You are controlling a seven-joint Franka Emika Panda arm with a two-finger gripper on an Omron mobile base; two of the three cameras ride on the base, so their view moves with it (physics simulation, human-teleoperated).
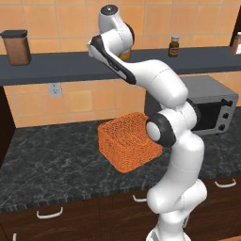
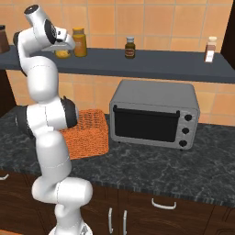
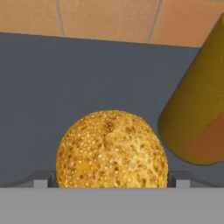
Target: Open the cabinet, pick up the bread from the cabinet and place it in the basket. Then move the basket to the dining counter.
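Observation:
The bread point(image 3: 112, 151), a round golden seeded lump, lies on the dark grey wall shelf point(image 3: 87, 74). My gripper point(image 3: 112, 181) is open, with one fingertip at each side of the bread's base. From the right base view the bread point(image 2: 62, 53) peeks out under my raised hand, with the gripper point(image 2: 63, 48) right at it. The left base view shows a sliver of the amber jar behind my forearm. The orange mesh basket point(image 1: 129, 141) point(image 2: 87, 133) stands below on the black speckled counter. The dining counter is out of view.
An amber jar point(image 3: 197, 109) point(image 2: 79, 42) stands right beside the bread. Also on the shelf are a brown canister point(image 1: 16, 47), a small dark bottle point(image 2: 130, 47) and a pale shaker point(image 2: 210, 49). A grey microwave point(image 2: 153, 114) stands right of the basket.

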